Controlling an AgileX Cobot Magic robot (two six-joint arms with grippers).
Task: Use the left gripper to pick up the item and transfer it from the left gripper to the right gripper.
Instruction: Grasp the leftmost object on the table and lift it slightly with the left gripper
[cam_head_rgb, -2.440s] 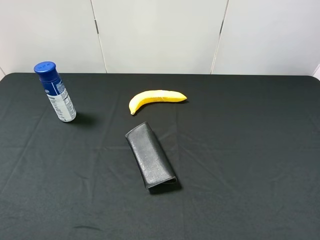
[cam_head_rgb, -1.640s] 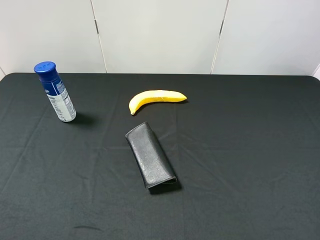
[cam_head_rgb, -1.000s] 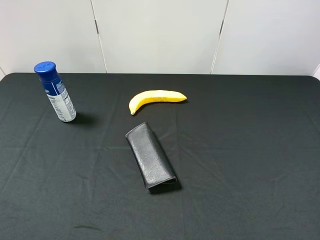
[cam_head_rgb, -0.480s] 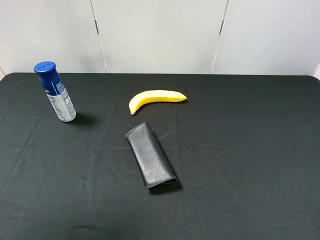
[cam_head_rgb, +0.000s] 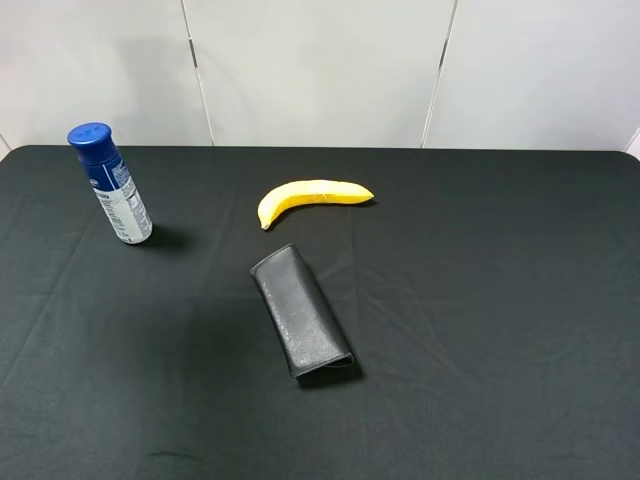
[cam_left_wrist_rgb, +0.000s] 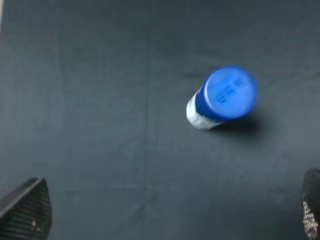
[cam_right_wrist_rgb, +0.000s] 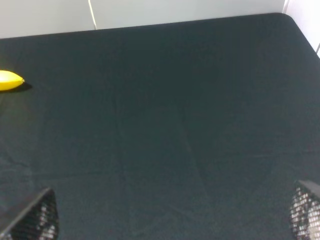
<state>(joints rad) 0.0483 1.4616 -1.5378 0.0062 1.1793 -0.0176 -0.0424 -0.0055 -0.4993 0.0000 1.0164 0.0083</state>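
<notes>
The item, a slim bottle (cam_head_rgb: 111, 185) with a blue cap and a white labelled lower body, stands upright at the far left of the black table. The left wrist view shows it from above (cam_left_wrist_rgb: 222, 97), blue cap toward the camera. My left gripper (cam_left_wrist_rgb: 167, 215) is open and empty, its fingertips (cam_left_wrist_rgb: 25, 210) wide apart, with the bottle some way beyond them. My right gripper (cam_right_wrist_rgb: 170, 215) is open and empty over bare black cloth, its fingertips (cam_right_wrist_rgb: 35, 217) wide apart. Neither gripper shows in the exterior high view.
A yellow banana (cam_head_rgb: 311, 198) lies at the back middle; its tip shows in the right wrist view (cam_right_wrist_rgb: 9, 80). A black textured folded case (cam_head_rgb: 301, 323) lies in the middle. The black cloth (cam_head_rgb: 500, 300) covers the table up to the white wall behind.
The bottle, banana and case have not moved. A faint shadow has spread over the lower left of the cloth in the exterior high view.
</notes>
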